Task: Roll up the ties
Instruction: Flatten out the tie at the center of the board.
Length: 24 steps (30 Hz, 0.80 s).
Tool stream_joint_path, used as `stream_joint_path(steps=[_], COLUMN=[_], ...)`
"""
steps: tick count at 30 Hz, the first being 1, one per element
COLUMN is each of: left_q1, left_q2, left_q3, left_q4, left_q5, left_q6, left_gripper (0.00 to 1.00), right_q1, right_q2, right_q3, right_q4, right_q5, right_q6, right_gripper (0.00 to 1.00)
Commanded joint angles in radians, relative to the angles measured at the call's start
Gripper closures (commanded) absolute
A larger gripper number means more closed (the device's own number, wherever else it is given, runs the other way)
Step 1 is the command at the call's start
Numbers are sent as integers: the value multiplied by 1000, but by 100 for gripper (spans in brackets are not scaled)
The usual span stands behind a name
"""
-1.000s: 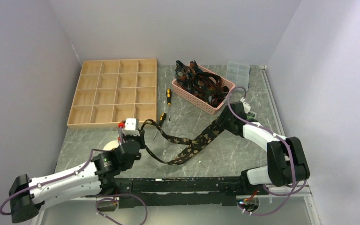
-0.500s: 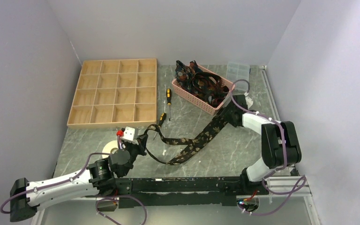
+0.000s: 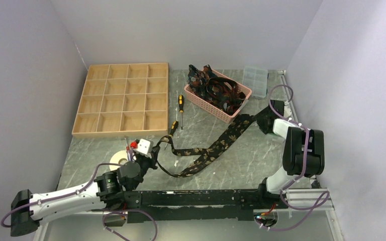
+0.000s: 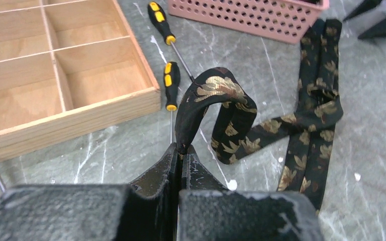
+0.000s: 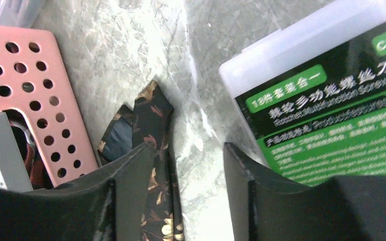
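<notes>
Right arm (image 3: 301, 150) swung rightward, elbow high, right pincer (image 5: 188, 150) apart at tie (image 3: 216, 145) end, left pincer (image 4: 182, 150) raised, clamped on tie

Right tool (image 5: 187, 150) between pink basket (image 5: 30, 100) and labelled box (image 5: 331, 100), tie (image 3: 215, 146) crossing centre

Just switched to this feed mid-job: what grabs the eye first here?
A long black gold-leaf tie runs diagonally across the middle of the table. The left gripper pinches its looped near end, while the right gripper stands open at its pointed far end, beside the pink basket heaped with more ties.
</notes>
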<state>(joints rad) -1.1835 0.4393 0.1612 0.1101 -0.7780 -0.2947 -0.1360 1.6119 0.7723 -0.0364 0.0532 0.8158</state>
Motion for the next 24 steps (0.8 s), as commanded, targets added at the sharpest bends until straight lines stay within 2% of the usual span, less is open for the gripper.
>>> stream_joint_path(steps=[1, 3, 6, 10, 12, 17, 24], left_q1=[-32, -51, -70, -75, -76, -80, -81], left_q2=[74, 102, 116, 116, 115, 106, 61], left_q3=[51, 63, 52, 39, 39, 56, 67], left_q4=[75, 80, 111, 116, 102, 53, 6], left_q5=[59, 44, 18, 3, -3, -33, -56], left_q6=[106, 115, 117, 99, 88, 70, 82], left_gripper=[97, 97, 97, 97, 97, 97, 97], right_q1=[62, 139, 285, 407, 430, 391, 214], right_q2=[-83, -150, -219, -208, -169, -27, 85], right_q3=[-12, -5, -17, -31, -26, -11, 88], right_q4=[-122, -141, -139, -133, -132, -138, -198], right_q5=[108, 174, 233, 258, 246, 181, 128], right_q6=[-28, -42, -70, -92, -96, -59, -59], right_gripper=[38, 34, 35, 44, 48, 56, 57])
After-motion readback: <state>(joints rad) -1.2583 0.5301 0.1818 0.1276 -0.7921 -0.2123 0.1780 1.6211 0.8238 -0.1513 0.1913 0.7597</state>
